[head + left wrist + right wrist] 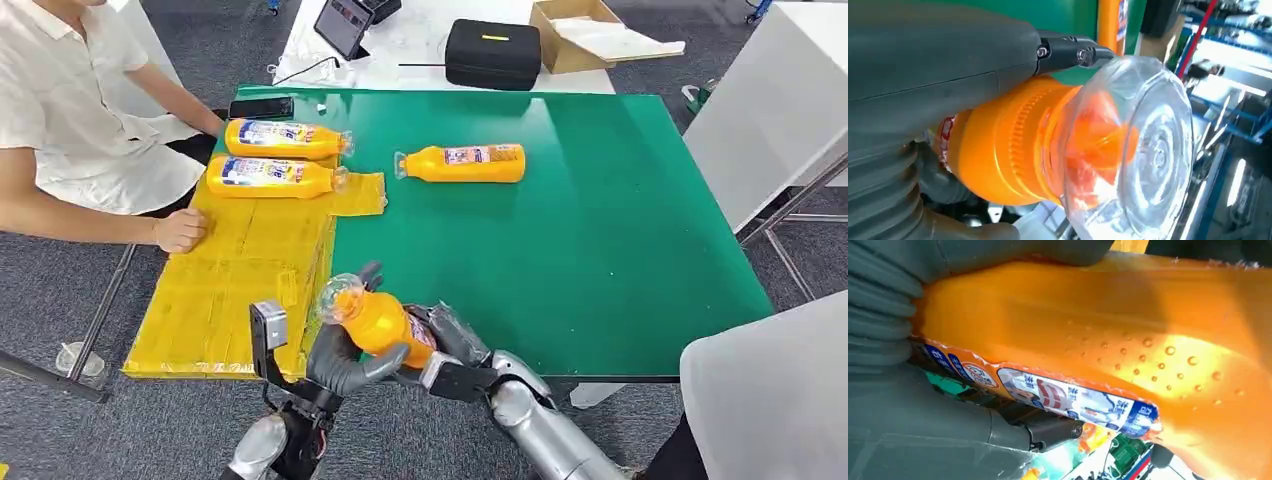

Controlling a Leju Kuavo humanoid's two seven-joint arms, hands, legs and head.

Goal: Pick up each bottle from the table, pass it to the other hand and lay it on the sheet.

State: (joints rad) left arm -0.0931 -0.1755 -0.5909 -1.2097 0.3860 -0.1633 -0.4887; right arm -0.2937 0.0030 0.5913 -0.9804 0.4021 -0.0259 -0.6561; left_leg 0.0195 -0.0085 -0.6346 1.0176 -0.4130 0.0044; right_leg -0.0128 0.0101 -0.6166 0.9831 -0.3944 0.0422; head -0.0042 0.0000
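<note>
Currently the held bottle [375, 318] sits at the counter's [600, 250] near edge, gripped by both hands: right hand [445, 340] around the labelled body, left hand [345, 360] curled under the neck end (a handover posture). Clear cap points toward the yellow sheet [240, 280], where two bottles [275, 158] already lie; one bottle [465, 163] waits on the green.

Glossy orange plastic bottle [375, 322], clear cap; matt green table [560, 230]; seemingly crinkled yellow sheet [240, 280].
</note>
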